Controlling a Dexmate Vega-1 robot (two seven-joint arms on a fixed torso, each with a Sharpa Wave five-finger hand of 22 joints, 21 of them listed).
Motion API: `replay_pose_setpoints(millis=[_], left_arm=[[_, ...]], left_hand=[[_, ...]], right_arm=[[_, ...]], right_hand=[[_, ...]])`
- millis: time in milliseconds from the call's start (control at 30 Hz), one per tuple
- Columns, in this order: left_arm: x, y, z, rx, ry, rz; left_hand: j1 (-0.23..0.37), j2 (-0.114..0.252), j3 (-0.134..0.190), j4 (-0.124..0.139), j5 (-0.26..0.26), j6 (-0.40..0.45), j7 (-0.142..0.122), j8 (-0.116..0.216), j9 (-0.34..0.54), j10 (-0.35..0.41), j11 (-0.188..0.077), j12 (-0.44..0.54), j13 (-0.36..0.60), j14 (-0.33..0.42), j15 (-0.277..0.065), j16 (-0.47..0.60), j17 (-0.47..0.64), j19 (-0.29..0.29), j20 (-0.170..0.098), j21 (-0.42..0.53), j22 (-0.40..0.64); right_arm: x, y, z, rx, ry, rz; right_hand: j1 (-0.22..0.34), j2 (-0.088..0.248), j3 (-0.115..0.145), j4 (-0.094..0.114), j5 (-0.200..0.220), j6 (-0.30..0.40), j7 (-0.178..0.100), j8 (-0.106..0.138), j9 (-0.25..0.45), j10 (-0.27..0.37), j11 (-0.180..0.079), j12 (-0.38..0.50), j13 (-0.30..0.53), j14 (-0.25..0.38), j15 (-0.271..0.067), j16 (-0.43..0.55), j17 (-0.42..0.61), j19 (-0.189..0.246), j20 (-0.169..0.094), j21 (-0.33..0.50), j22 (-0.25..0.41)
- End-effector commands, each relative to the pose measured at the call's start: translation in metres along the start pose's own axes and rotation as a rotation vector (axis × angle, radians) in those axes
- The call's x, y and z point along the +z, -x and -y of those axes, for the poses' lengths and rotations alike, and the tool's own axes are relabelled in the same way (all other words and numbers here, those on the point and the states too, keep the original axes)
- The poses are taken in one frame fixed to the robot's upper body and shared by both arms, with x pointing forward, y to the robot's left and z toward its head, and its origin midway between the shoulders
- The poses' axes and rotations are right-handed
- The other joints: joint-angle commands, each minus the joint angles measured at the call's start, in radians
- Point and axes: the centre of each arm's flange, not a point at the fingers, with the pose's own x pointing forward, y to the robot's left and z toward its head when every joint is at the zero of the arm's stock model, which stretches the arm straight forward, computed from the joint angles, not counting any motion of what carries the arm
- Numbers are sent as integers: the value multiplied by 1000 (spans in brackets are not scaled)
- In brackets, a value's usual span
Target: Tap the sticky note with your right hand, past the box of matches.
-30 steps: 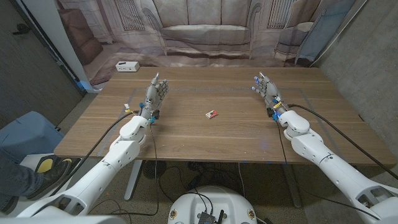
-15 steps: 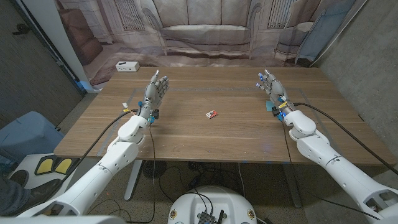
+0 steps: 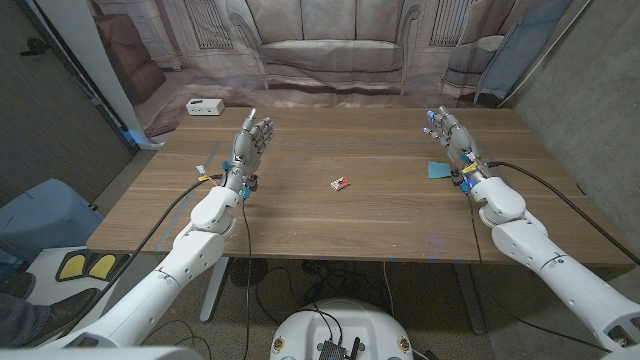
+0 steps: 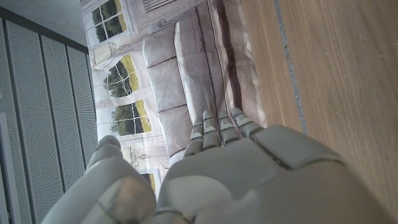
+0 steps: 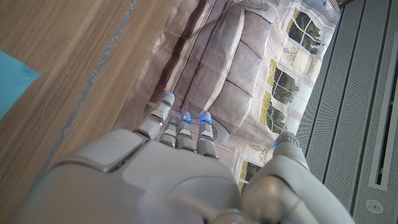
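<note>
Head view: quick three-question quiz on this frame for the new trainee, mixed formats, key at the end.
1. True or false: the right hand is pressing on the blue sticky note.
2. Which lies nearer the table's middle? A) box of matches B) sticky note C) white power strip
3. Fill in: the left hand holds ____.

Key:
1. False. The hand is beside the note, fingers spread, not on it.
2. A.
3. Nothing; its fingers are apart.
</note>
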Motion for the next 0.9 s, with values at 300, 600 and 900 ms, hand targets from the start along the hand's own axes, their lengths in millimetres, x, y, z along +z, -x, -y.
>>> replay_pose_setpoints(millis=[300,600,900], left_arm=[[15,4,14,15,-62,-23],[20,-4,16,-17,-93,-9],[22,-11,17,-35,-94,12]], left_hand=[[10,0,-3,-7,0,39,2,11,3,30,6,10,3,28,0,9,4,24,8,5,3],[12,2,-2,-8,0,44,2,9,4,35,2,10,3,34,1,7,4,27,10,3,3],[12,4,-2,-9,0,49,3,8,4,43,0,11,3,40,1,6,4,28,10,0,3]], right_arm=[[3,25,16,-84,113,32],[5,33,20,-118,270,-10],[6,39,24,-152,388,-45]], right_hand=[[4,-3,-2,-2,7,11,-4,-3,1,19,-2,11,4,20,-2,0,3,22,-2,-1,2],[6,-3,-3,-3,7,16,-11,-3,1,20,-3,8,4,18,-5,-3,2,20,-3,-6,2],[10,-1,-2,-4,8,14,-17,-5,0,14,-6,3,4,15,-6,-8,2,17,-4,-12,2]])
